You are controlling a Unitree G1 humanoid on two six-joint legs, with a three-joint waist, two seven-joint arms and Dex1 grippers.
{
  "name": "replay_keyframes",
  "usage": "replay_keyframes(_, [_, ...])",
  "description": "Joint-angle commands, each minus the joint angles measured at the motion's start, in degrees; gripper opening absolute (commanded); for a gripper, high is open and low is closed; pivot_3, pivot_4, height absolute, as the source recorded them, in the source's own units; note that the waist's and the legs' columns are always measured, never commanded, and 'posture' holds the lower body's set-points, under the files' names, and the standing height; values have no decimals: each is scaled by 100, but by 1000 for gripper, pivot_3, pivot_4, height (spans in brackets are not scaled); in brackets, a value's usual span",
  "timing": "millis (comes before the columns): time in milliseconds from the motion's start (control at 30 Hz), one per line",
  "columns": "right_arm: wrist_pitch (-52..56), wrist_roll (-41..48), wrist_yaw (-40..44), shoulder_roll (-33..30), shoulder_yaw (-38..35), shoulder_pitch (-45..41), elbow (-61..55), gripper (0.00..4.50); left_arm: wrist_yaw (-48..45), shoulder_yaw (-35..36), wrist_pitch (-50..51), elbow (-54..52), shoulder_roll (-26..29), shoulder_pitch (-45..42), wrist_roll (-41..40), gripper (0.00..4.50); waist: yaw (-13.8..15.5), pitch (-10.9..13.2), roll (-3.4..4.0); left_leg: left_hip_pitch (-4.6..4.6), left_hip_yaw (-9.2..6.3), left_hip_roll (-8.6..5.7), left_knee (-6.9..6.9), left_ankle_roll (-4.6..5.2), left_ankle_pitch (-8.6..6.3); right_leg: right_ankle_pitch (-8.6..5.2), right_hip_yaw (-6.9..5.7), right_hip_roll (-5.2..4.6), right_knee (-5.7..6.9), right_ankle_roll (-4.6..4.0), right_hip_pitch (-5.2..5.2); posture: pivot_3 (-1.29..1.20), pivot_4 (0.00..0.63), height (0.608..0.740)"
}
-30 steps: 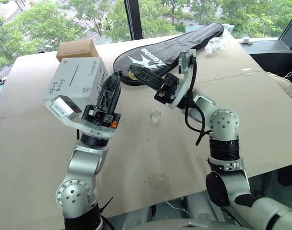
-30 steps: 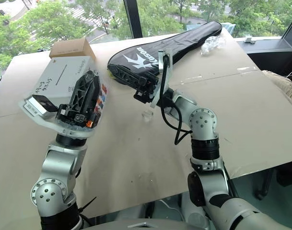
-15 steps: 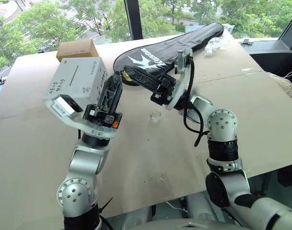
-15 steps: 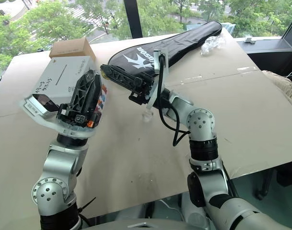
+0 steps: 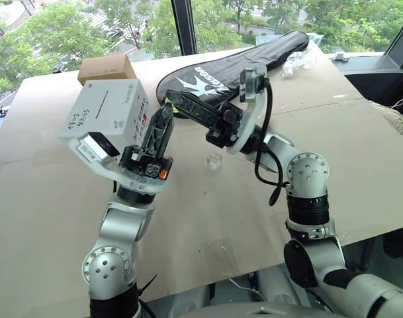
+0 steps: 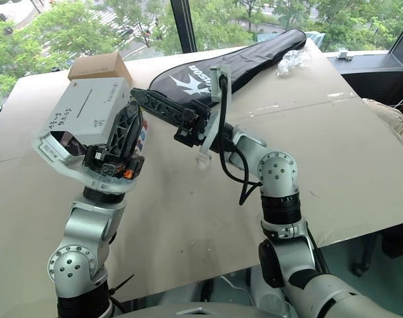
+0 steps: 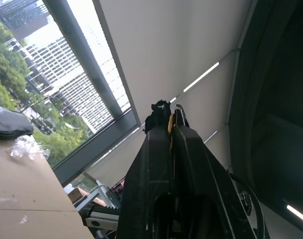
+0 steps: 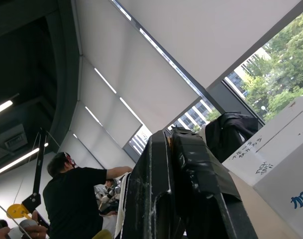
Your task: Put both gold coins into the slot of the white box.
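Note:
The white box (image 5: pixel 108 109) stands at the table's left with its thin dark slot (image 5: pixel 103 101) on top. Just right of the box, my left gripper (image 5: pixel 166 109) points upward. It is shut on a gold coin (image 7: pixel 170 123), which shows as a yellow sliver between its fingers. My right gripper (image 5: pixel 172 100) reaches in from the right. Its shut tips meet the left gripper's tips at that same coin. A small clear piece lies on the table below the right wrist.
A brown cardboard box (image 5: pixel 106 67) sits behind the white box. A black racket cover (image 5: pixel 254 56) lies across the back of the table, with a wad of clear plastic wrap (image 5: pixel 298 61) at its far end. A person in black (image 8: pixel 71 199) stands in the room.
My left gripper's fingers have closed on the coin at the right gripper's tip. The right gripper's tip has edged left to meet them. The clear piece on the table has not moved.

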Motion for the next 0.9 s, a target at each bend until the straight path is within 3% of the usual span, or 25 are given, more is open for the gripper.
replay_keyframes(33, [-34, 106, 42, 102, 86, -5, -222, 0, -61, -32, -41, -83, 59, -35, -49, 94, 0, 0, 0, 0, 0, 0, 0, 0, 0, 0, 0, 0, 0, 0, 0, 0, 150, 740])
replay_keyframes(200, [-35, -2, 69, 58, 164, 25, -214, 0, -68, -3, -78, -25, 72, -72, 6, 94, 0, 0, 0, 0, 0, 0, 0, 0, 0, 0, 0, 0, 0, 0, 0, 0, 150, 740])
replay_keyframes(233, [44, 115, 164, 27, 152, 29, -218, 665, -63, 7, -92, -21, 69, -77, 12, 0, 0, 0, 0, 0, 0, 0, 0, 0, 0, 0, 0, 0, 0, 0, 0, 0, 150, 740])
replay_keyframes(267, [74, 198, 270, -12, 142, 49, -284, 914, -66, 18, -101, -23, 72, -81, 16, 0, 0, 0, 0, 0, 0, 0, 0, 0, 0, 0, 0, 0, 0, 0, 0, 0, 150, 740])
replay_keyframes(433, [-572, -385, -293, 42, -151, 75, -121, 3357, 84, 217, -140, -72, 295, -108, 120, 0, 4, 0, 0, 0, -1, 0, 0, 0, 0, 0, -1, 0, -1, 0, 0, 0, 150, 740])
replay_keyframes(567, [-989, -306, 5, -274, -684, 48, 4, 3357, 657, 827, -67, -68, 1284, -413, 555, 0, 13, 0, 1, 0, -7, 0, -2, 0, 0, 0, -3, 2, 0, 0, -1, 0, 150, 740])
replay_keyframes(767, [-1788, -1256, 1476, -1323, -447, -128, 86, 3357, 1868, 1126, 640, 196, 2887, -1120, 1747, 0, -2, 1, 1, -1, -1, -8, -3, 1, 0, 1, -17, -1, -6, 2, -1, 0, 150, 740])
replay_keyframes(900, [-2624, -2567, 2746, -2226, 438, -150, 85, 3357, 2666, 970, 1578, 356, 3899, -1466, 2623, 0, -23, 4, 7, 1, 4, -5, -10, 0, 0, 0, -11, 2, -2, 2, -7, 0, 150, 740])
